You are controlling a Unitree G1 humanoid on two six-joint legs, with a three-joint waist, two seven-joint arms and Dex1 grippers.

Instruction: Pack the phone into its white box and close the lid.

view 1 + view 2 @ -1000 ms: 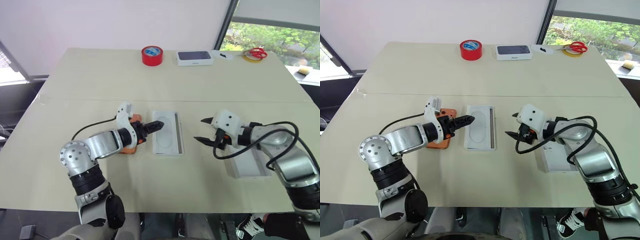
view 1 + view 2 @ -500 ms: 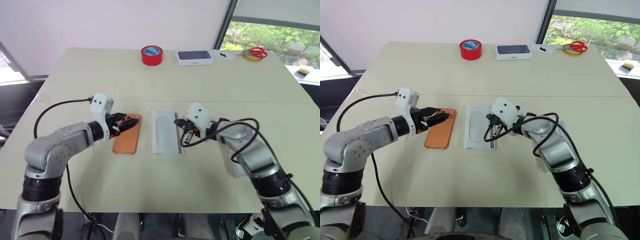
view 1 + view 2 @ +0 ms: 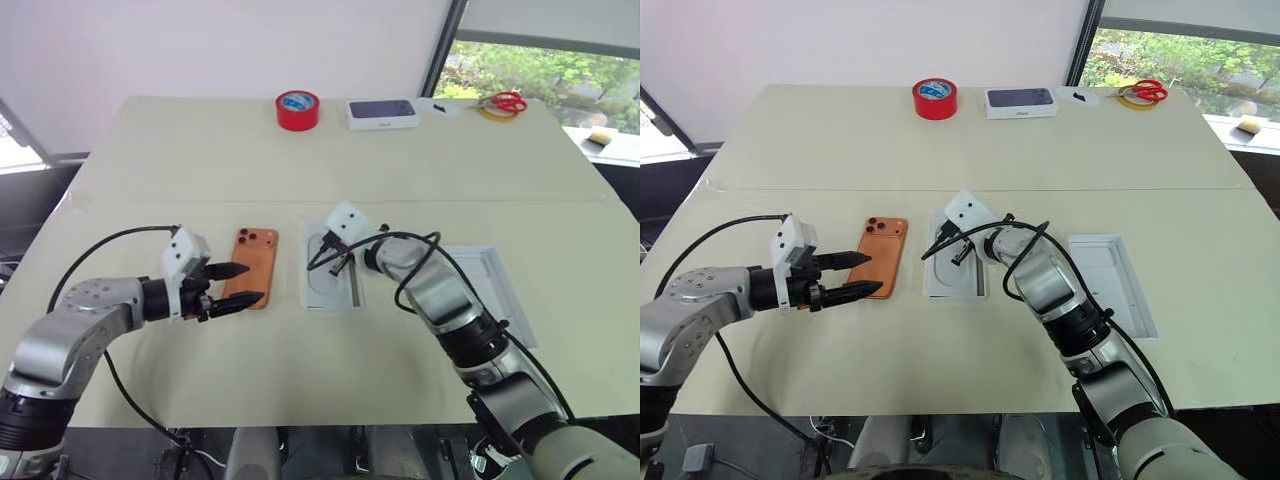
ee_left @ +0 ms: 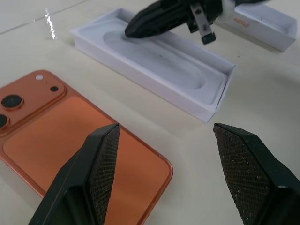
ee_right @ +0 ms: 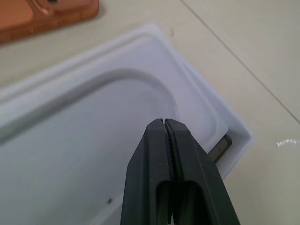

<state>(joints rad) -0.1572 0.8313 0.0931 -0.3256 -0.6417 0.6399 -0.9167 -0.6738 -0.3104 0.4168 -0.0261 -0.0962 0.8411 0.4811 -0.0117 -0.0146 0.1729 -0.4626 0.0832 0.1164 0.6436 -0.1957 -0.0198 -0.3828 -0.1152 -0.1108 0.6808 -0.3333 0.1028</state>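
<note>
The phone [image 3: 252, 267] is lying flat on the bench [image 3: 200, 160], its orange back facing up, with the three lenses at the far end. It is just left of the box [image 3: 331, 277] and not touching it. The box is holding a white insert [image 4: 154, 58] with an oval recess, which is sitting inside it. At the right edge of the box a narrow strip of brownish-grey inside is showing beside the insert.

The lid [image 3: 490, 290] is lying on the bench to the right of the box, well apart from it, with its plain white inside facing up.

The left gripper [image 3: 238, 285] is hovering at the near left corner of the phone. Its jaws are standing apart, one finger over the phone's near end and the other beside it; they are holding nothing. In the left wrist view the two fingers [image 4: 101, 164] are framing the phone's near corner without touching it.

The right gripper [image 3: 936, 247] is reaching over the far part of the insert. Its jaws are pressed together, with nothing between them. I cannot tell if the tip is touching the insert.

At the far side of the bench are standing a red tape roll [image 3: 298, 109], a small box with dark top [image 3: 381, 113] and scissors [image 3: 500, 103].
</note>
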